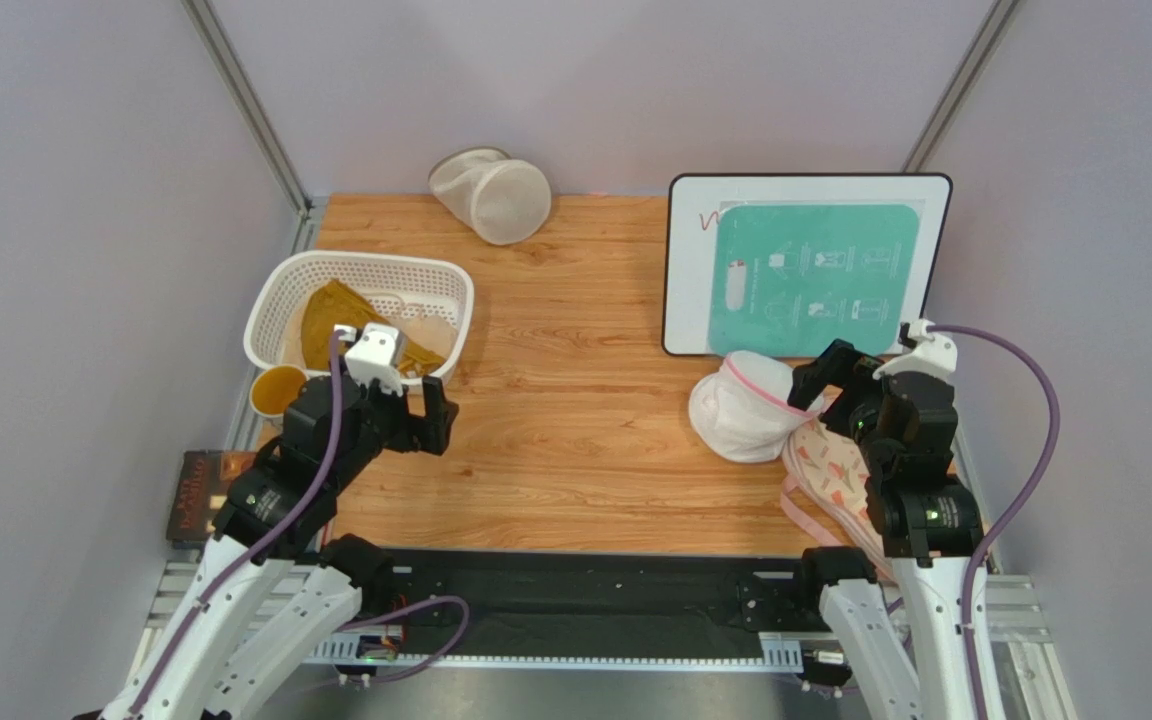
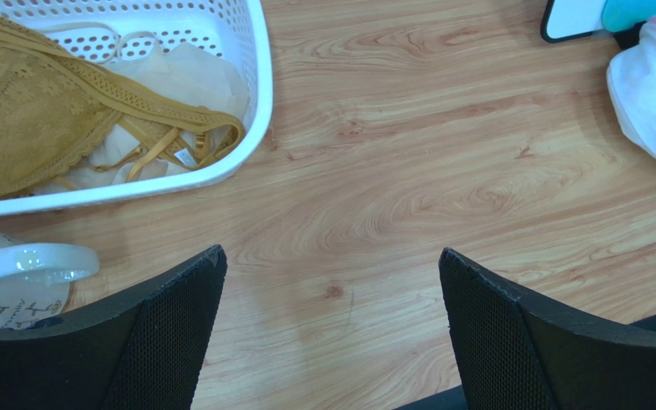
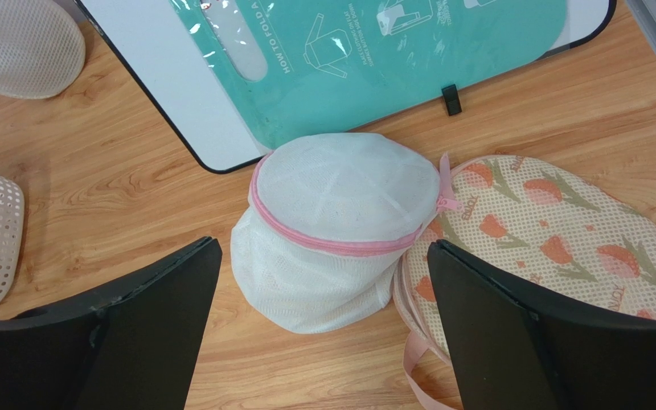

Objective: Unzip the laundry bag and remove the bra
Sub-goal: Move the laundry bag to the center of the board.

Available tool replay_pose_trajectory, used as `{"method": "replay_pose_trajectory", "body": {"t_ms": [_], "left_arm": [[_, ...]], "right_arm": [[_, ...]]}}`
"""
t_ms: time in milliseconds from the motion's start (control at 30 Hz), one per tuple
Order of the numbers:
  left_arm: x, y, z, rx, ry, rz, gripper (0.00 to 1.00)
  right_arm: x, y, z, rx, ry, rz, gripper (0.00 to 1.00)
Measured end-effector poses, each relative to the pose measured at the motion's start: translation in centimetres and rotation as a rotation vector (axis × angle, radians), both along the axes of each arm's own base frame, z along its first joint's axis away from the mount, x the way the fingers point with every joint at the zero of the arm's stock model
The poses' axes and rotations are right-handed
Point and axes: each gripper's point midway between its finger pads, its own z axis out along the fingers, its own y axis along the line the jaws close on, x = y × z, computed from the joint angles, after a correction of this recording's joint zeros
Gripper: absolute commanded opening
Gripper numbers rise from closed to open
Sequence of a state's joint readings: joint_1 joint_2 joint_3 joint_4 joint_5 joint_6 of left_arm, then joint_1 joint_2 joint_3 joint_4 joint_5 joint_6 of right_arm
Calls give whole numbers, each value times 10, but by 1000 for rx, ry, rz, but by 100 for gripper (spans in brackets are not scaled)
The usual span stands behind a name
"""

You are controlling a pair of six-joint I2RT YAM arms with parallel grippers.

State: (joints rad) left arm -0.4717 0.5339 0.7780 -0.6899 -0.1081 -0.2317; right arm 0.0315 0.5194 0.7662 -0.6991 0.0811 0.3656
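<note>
The laundry bag (image 1: 745, 405) is a round white mesh pouch with a pink zipper around it, lying on the table at the right; the right wrist view shows it (image 3: 340, 231) zipped, its pink pull at the right side. The bra is hidden; nothing white shows outside the pouch. My right gripper (image 1: 826, 378) is open just right of the pouch, and the pouch lies ahead between its fingers (image 3: 323, 256). My left gripper (image 1: 440, 408) is open and empty over bare wood (image 2: 331, 265) beside the basket. The pouch's edge shows at the left wrist view's upper right (image 2: 652, 94).
A white perforated basket (image 1: 432, 275) at the left holds a mustard-yellow garment (image 1: 330, 312). A pink patterned cloth (image 1: 835, 477) lies under my right arm. An instruction board (image 1: 808, 263) leans behind the pouch. A cream cylindrical mesh bag (image 1: 495, 195) lies at the back. A mug (image 1: 276, 390) stands by the basket.
</note>
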Motion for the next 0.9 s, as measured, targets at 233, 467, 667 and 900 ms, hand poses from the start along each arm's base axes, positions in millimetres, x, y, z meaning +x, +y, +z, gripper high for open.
{"method": "replay_pose_trajectory", "body": {"t_ms": [233, 467, 667, 900], "left_arm": [[-4, -1, 4, -1, -23, -28, 98], [0, -4, -3, 19, 9, -37, 89], [3, -33, -15, 22, 110, -101, 91], [11, -91, -2, -72, 154, -226, 95]], "right_arm": [[0, -1, 0, -2, 0, -5, 100], [-1, -1, 1, -2, -5, -5, 100], [0, -1, 0, -2, 1, -5, 100], [9, 6, -17, 11, 64, 29, 98]]}}
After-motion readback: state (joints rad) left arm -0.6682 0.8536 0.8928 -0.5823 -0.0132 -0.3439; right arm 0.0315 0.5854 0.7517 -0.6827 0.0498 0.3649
